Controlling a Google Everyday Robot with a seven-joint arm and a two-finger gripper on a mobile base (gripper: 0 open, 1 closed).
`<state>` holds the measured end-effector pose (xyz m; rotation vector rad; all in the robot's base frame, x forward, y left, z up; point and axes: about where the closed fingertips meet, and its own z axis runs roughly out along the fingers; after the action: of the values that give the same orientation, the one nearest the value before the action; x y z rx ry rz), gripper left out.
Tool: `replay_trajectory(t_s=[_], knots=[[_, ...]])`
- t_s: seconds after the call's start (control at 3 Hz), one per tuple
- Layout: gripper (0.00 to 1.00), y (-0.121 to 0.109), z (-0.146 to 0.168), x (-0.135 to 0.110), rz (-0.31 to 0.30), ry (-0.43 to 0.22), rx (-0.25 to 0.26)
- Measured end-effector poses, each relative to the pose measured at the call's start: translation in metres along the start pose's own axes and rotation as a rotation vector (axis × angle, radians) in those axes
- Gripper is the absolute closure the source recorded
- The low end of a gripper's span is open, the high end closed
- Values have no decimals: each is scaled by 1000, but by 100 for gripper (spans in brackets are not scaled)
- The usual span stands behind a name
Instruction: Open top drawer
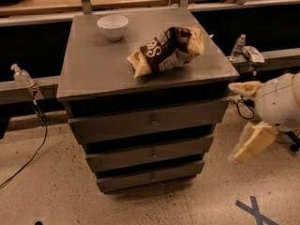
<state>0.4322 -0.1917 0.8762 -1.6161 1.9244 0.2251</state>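
Observation:
The top drawer (145, 121) is the widest grey front of the three, just under the cabinet top, with a small round knob (153, 121) at its centre. It looks pushed in. My gripper (241, 121), cream-coloured on a white rounded wrist (279, 102), hangs in the air to the right of the cabinet, level with the top drawer. It is apart from the drawer and well to the right of the knob.
On the cabinet top (93, 74) are a white bowl (113, 26) and a brown chip bag (165, 49). Two narrower drawers (150, 153) sit below. Plastic bottles stand on rails at left (21, 75) and right (238, 46). Cables lie on the floor at left.

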Motion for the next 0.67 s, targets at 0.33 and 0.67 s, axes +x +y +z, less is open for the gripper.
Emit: replay_trajectory(t_s=[0.33,0.67], knots=[[0,-24,69,-20,-22,-276,10],[0,-52,109,-47,-72,-430,20]])
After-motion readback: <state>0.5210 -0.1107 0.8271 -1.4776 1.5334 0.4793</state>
